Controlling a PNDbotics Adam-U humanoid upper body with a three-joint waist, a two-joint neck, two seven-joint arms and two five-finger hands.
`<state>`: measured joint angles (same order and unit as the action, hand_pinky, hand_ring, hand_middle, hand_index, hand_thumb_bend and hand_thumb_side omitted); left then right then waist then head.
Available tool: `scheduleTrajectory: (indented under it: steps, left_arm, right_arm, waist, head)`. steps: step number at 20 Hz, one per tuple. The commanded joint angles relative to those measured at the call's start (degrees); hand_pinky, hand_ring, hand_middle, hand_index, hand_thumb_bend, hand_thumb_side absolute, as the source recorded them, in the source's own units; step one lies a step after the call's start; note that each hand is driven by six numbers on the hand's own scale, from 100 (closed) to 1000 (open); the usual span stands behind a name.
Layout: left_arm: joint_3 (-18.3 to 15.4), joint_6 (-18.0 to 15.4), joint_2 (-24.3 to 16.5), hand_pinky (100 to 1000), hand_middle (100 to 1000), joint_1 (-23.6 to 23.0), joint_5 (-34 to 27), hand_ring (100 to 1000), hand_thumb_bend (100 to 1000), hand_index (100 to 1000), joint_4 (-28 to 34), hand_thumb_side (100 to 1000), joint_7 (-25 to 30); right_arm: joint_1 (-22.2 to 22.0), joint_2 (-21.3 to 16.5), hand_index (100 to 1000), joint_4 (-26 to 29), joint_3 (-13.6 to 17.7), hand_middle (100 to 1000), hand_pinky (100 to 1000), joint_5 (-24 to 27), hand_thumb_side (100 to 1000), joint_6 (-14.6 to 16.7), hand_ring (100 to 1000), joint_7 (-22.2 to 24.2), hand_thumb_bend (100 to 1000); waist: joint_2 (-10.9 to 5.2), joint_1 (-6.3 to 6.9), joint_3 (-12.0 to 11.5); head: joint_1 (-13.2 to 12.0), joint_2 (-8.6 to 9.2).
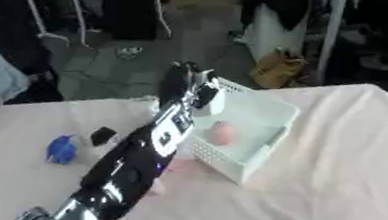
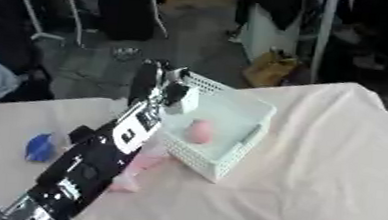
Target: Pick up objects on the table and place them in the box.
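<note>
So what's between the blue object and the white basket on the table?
The robot's left arm crosses that stretch, with a small black object just left of it; between blue object and white basket, left eye view.

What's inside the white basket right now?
A pink rounded object lies inside the white basket. The left hand holds something white over its near-left corner, hiding that part of the basket.

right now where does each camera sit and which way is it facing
Left eye view: in the head, looking down at the table and white box; the left arm reaches to the box, left hand over its near-left corner.
Right eye view: beside it, same aim, same arm.
Both share the box, a pink object inside it, and a blue object.
</note>
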<state>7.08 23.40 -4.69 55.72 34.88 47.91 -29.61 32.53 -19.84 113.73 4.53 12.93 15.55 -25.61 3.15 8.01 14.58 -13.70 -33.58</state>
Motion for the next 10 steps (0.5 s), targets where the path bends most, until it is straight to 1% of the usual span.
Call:
scheduleTrajectory:
  steps: [1, 2, 3, 4, 5, 6, 7, 8, 9, 10]
  left_arm:
    - [-1.06, -0.36, -0.24, 100, 100, 2.19, 0.99, 100, 321, 192, -0.92, 415, -1.89]
    - [-1.24, -0.47, -0.11, 100, 100, 2.35, 1.16, 100, 327, 197, -1.32, 445, -2.52]
    - [-1.36, -0.65, -0.02, 100, 100, 2.58, 1.31, 100, 327, 197, -1.53, 445, -3.25]
    - [-1.42, -0.84, 0.06, 100, 100, 2.73, 1.38, 100, 360, 212, -1.71, 502, -3.9]
    - [-1.46, -0.92, 0.2, 100, 100, 2.97, 1.49, 100, 432, 277, -1.86, 585, -4.56]
    - [-1.46, -0.96, 0.32, 100, 166, 3.15, 1.61, 184, 468, 382, -2.04, 644, -5.03]
    - [-1.29, -1.1, 0.44, 100, 208, 3.37, 1.86, 229, 482, 424, -2.3, 681, -5.06]
    - [-1.21, -1.24, 0.49, 100, 340, 3.52, 2.13, 362, 485, 557, -2.52, 749, -4.92]
    - [-0.9, -1.68, 0.63, 141, 439, 3.73, 2.48, 455, 482, 650, -2.75, 784, -4.07]
    - [-0.75, -2.16, 0.65, 200, 509, 3.91, 2.87, 520, 487, 694, -2.93, 809, -2.93]
  right_arm:
    - [1.29, -0.02, 839, 0.86, -0.23, 831, 856, 0.5, 737, 0.03, 930, 0.5, 100]
    - [1.35, 0.05, 839, 0.86, -0.28, 830, 856, 0.57, 736, 0.02, 930, 0.58, 100]
    - [1.41, 0.13, 839, 0.86, -0.32, 830, 856, 0.63, 736, -0.01, 930, 0.65, 100]
    - [1.46, 0.19, 839, 0.86, -0.35, 830, 855, 0.68, 737, -0.02, 930, 0.72, 100]
    - [1.54, 0.28, 839, 0.86, -0.46, 830, 856, 0.76, 737, -0.03, 930, 0.83, 100]
    - [1.61, 0.34, 839, 0.86, -0.54, 830, 856, 0.85, 737, -0.04, 930, 0.94, 100]
    - [1.69, 0.41, 839, 0.86, -0.63, 830, 856, 0.94, 736, -0.04, 930, 1.07, 100]
    - [1.75, 0.45, 839, 0.86, -0.68, 830, 856, 1.0, 736, -0.03, 930, 1.16, 100]
    - [1.82, 0.51, 839, 0.86, -0.67, 830, 855, 1.06, 736, -0.03, 930, 1.19, 100]
    - [1.87, 0.54, 839, 0.86, -0.64, 830, 856, 1.11, 736, -0.05, 930, 1.19, 100]
  waist:
    - [0.04, 0.36, 0.18]
    - [0.07, 0.37, 0.25]
    - [0.13, 0.39, 0.33]
    - [0.16, 0.4, 0.38]
    - [0.21, 0.41, 0.47]
    - [0.24, 0.43, 0.55]
    - [0.27, 0.45, 0.66]
    - [0.28, 0.46, 0.72]
    - [0.28, 0.5, 0.83]
    - [0.28, 0.52, 0.88]
  head:
    - [-0.46, 0.93]
    - [-0.51, 1.0]
    - [-0.63, 1.07]
    - [-0.7, 1.13]
    - [-0.8, 1.19]
    - [-0.87, 1.22]
    - [-0.95, 1.27]
    - [-1.0, 1.29]
    - [-1.06, 1.3]
    - [-1.09, 1.3]
